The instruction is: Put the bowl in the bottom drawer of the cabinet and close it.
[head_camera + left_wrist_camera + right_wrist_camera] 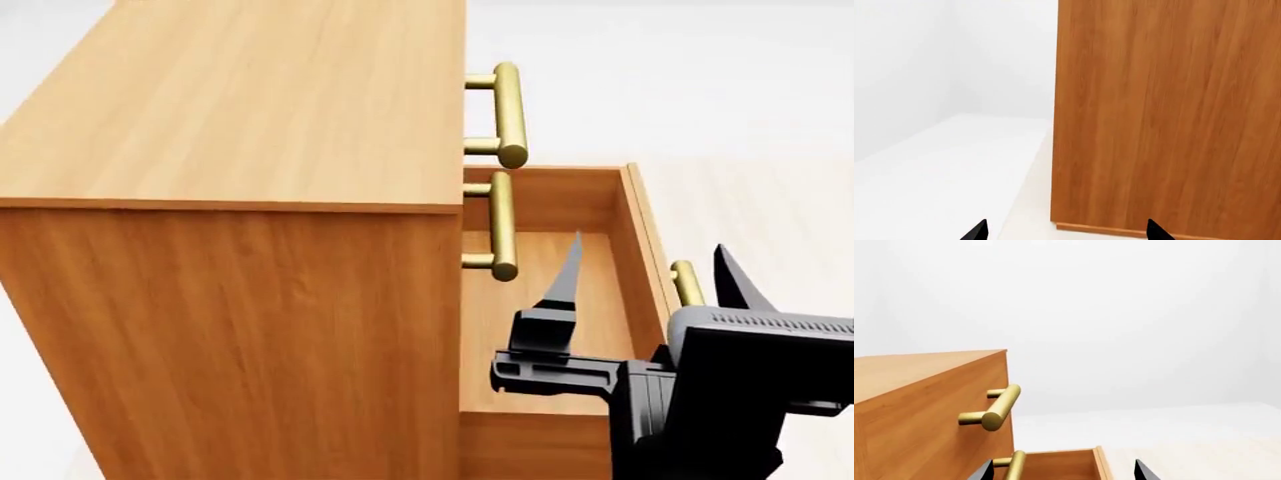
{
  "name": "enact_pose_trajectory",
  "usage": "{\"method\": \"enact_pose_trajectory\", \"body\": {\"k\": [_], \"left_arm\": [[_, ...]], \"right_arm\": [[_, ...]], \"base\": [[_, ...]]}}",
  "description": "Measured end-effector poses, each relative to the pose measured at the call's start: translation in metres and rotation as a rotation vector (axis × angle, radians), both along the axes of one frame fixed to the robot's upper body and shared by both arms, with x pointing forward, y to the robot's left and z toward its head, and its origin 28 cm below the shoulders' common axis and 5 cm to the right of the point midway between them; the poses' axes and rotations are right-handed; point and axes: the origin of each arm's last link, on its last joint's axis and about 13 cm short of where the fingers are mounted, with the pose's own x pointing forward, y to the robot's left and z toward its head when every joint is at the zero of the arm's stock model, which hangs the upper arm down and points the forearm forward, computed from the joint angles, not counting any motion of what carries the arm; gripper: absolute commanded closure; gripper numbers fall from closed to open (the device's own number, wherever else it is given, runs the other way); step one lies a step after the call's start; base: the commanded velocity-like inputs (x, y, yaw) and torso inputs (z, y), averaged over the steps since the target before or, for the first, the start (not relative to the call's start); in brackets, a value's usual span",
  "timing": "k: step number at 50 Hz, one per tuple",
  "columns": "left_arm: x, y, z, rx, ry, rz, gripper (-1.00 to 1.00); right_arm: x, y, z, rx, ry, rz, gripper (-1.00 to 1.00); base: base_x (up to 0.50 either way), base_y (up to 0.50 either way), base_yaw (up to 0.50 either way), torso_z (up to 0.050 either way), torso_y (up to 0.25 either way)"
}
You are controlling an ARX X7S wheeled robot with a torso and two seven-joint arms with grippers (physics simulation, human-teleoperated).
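1. The cabinet (227, 200) fills the head view: a tall box of honey-brown wood grain, smooth and flat-sided, with crisp square edges. The left wrist view shows only one plain side panel of it above a pale floor.
2. The bottom drawer (561, 290) stands pulled out, an open wooden box with thin walls, and what shows of its floor is bare. The bowl appears in none of the three views, so its whereabouts cannot be told.
3. The right pincer (650, 268) hangs over the drawer's front wall, its two black tapered fingers spread wide with nothing between them. One finger sits over the drawer's inside, the other outside beyond the front wall.
4. The left pincer (1066, 234) shows only two dark tips, set apart and empty, near the cabinet's side.
5. The brass bar handles (510, 115) are polished cylinders on short posts.
6. Risk, as a judgement: closing now would shut the bowl out. A finger straddling the front wall could also snag.
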Motion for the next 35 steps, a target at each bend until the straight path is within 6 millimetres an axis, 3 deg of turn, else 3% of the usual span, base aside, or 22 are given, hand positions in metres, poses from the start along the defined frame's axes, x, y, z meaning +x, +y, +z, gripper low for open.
{"method": "enact_pose_trajectory", "body": {"k": [7,35], "left_arm": [[0.000,0.000,0.002,0.000,0.001,0.000,-1.00],[0.000,0.001,0.006,-0.003,-0.001,0.003,-1.00]], "right_arm": [[0.001,0.000,0.000,-0.002,0.000,0.002,-1.00],[0.020,-0.019,-0.011,-0.123,0.059,-0.108,-1.00]], "base": [[0.48,0.00,0.00,0.000,0.000],[0.00,0.00,0.00,0.000,0.000]]}}
